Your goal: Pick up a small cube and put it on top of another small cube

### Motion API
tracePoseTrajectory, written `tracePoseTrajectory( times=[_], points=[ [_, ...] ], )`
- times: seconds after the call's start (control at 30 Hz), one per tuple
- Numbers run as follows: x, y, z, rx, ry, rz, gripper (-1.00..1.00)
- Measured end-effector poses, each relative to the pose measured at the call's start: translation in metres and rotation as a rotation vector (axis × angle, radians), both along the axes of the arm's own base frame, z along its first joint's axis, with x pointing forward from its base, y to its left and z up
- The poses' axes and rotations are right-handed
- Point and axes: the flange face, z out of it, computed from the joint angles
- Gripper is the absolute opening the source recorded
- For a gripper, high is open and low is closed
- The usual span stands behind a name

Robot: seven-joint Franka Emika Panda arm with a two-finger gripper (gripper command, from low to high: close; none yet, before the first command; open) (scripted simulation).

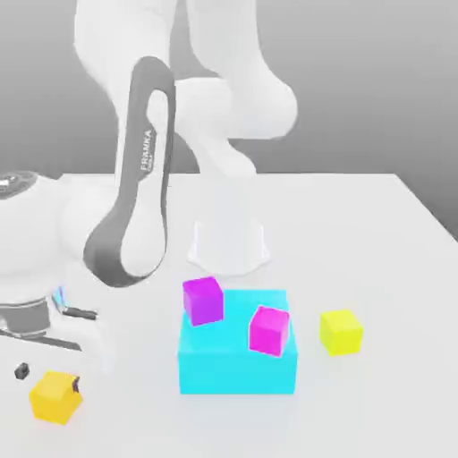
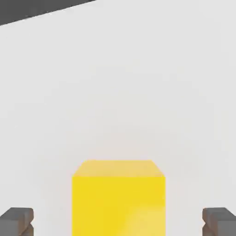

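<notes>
Golden cube (image 1: 55, 397) flat on the table (image 1: 394, 411)

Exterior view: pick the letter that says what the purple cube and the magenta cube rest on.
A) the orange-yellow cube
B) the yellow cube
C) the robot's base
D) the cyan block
D: the purple cube and the magenta cube both sit on top of the wide cyan block.
</notes>
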Motion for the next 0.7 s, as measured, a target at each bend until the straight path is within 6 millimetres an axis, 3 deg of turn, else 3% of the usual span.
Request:
tracePoseTrajectory(
  times=[0.2, 0.4, 0.43, 0.53, 0.7],
  points=[
    [0.000, 0.000, -0.003, 0.001, 0.001, 0.000, -1.00],
    [0.006, -0.001, 0.060, -0.002, -0.026, -0.003, -1.00],
    [0.012, 0.007, 0.066, 0.001, -0.041, 0.013, -1.00],
    [0.029, 0.062, 0.080, 0.029, -0.070, 0.127, -1.00],
    [0.038, 0.174, 0.103, 0.063, -0.103, 0.372, -1.00]
  ],
)
